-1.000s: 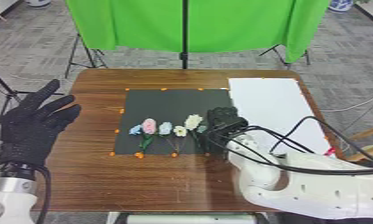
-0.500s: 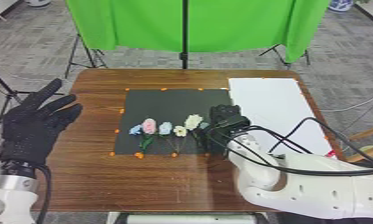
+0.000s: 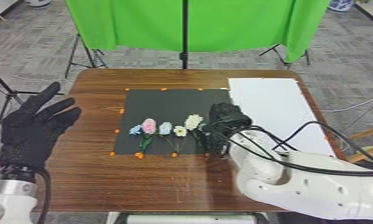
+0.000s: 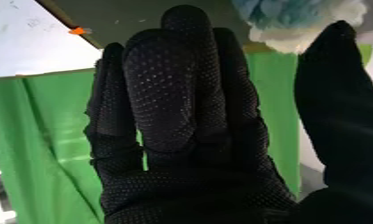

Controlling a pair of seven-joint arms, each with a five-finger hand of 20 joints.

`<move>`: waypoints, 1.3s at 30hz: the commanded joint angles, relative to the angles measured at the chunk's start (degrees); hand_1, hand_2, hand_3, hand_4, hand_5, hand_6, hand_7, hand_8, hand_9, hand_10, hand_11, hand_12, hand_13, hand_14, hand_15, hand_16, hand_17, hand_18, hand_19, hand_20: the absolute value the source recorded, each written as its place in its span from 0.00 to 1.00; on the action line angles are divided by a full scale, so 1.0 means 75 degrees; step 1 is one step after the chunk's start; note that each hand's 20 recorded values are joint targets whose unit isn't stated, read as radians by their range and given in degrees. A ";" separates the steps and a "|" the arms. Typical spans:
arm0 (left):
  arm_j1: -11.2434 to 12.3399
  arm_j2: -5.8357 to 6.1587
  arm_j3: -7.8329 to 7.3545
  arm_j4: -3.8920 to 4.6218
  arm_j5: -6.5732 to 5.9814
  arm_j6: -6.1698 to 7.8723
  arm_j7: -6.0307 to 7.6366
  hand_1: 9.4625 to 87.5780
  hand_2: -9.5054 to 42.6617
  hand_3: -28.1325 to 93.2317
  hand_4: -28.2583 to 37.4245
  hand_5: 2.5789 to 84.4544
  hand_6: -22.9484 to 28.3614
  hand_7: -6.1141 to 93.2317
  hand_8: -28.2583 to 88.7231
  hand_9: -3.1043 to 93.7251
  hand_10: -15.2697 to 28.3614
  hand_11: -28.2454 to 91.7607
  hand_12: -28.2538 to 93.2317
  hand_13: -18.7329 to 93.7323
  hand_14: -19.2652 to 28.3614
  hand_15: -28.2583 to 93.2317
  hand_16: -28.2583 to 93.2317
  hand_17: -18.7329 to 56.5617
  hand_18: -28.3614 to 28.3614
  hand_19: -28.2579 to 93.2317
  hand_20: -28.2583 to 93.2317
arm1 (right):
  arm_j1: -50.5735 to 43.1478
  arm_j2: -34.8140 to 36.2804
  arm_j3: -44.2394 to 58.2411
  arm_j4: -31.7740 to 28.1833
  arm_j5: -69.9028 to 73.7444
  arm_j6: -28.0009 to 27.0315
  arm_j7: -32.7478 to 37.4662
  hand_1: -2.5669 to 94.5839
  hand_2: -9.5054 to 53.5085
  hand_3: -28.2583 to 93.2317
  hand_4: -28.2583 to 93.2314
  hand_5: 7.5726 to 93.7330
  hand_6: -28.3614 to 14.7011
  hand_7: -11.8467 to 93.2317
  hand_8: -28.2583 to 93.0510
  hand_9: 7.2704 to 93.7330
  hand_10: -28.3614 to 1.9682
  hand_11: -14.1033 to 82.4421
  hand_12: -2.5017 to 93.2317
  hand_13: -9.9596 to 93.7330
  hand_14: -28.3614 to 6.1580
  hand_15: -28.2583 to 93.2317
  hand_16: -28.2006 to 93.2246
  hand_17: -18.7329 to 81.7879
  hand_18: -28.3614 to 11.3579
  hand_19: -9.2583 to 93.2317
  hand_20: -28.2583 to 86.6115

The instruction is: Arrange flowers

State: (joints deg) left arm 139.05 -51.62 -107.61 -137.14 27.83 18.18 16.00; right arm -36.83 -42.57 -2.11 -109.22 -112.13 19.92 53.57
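Observation:
In the head view my right hand (image 3: 225,119) is over the black mat's right edge, just right of the flowers. In the right wrist view my right hand (image 4: 191,110) is open, one finger curled in, thumb apart. A pale blue flower (image 4: 285,11) and a cream flower (image 4: 293,39) are near the thumb's tip. On the black mat (image 3: 165,102) lie a blue flower (image 3: 135,130), a pink flower (image 3: 149,126), a light blue flower (image 3: 166,128), a small cream flower (image 3: 180,131) and a larger cream flower (image 3: 193,121). My left hand (image 3: 31,132) is open at the table's left side.
A white sheet (image 3: 269,102) lies on the brown table (image 3: 169,182), right of the black mat. Orange markers (image 3: 139,155) line the mat's edges. Black cables (image 3: 320,170) hang over my right arm. A green cloth (image 3: 138,25) hangs behind the table.
My right hand has turned slightly at the mat's right edge, and its forearm has shifted a little. My left hand has dropped slightly. The flowers have stayed in place.

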 commanded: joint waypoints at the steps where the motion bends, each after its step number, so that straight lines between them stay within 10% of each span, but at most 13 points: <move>1: 0.0602 -0.0225 -0.0214 -0.0018 -0.0108 0.0110 0.0268 0.16 0.33 0.87 0.02 0.36 0.60 0.22 0.15 0.37 0.83 0.50 0.32 0.39 1.00 0.74 0.13 0.15 0.95 0.72 0.43 | -0.1471 0.0710 0.2713 -0.0419 0.1876 0.0472 -0.0985 0.33 0.04 0.85 0.02 0.67 0.58 0.29 0.13 0.77 0.43 0.42 0.19 0.79 0.52 0.73 0.35 0.49 0.11 0.85 0.28; 17: 0.0671 -0.0474 -0.0559 0.0320 -0.0117 -0.0358 0.0122 0.10 0.31 0.86 0.00 0.34 0.52 0.20 0.16 0.33 0.76 0.43 0.32 0.37 0.98 0.67 0.15 0.12 0.94 0.66 0.39 | -0.4838 0.0522 0.7759 -0.0578 0.7081 0.0949 -0.3096 0.27 0.11 0.86 0.01 0.54 0.58 0.26 0.13 0.60 0.42 0.32 0.16 0.60 0.30 0.58 0.31 0.33 0.00 0.68 0.26; 39: 0.0441 -0.0180 -0.0029 0.0535 -0.0151 -0.0380 0.0444 0.10 0.29 0.86 0.00 0.32 0.50 0.20 0.15 0.31 0.72 0.39 0.33 0.36 0.91 0.57 0.18 0.14 0.95 0.66 0.38 | -0.7219 0.0615 0.9935 -0.0885 0.9646 0.1150 -0.4849 0.24 0.12 0.87 0.00 0.45 0.62 0.26 0.13 0.49 0.44 0.29 0.16 0.51 0.30 0.56 0.32 0.28 0.04 0.63 0.30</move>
State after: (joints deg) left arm 141.91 -53.19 -108.52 -133.43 26.81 15.84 19.03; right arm -86.84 -38.31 70.69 -115.18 -40.96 28.10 18.73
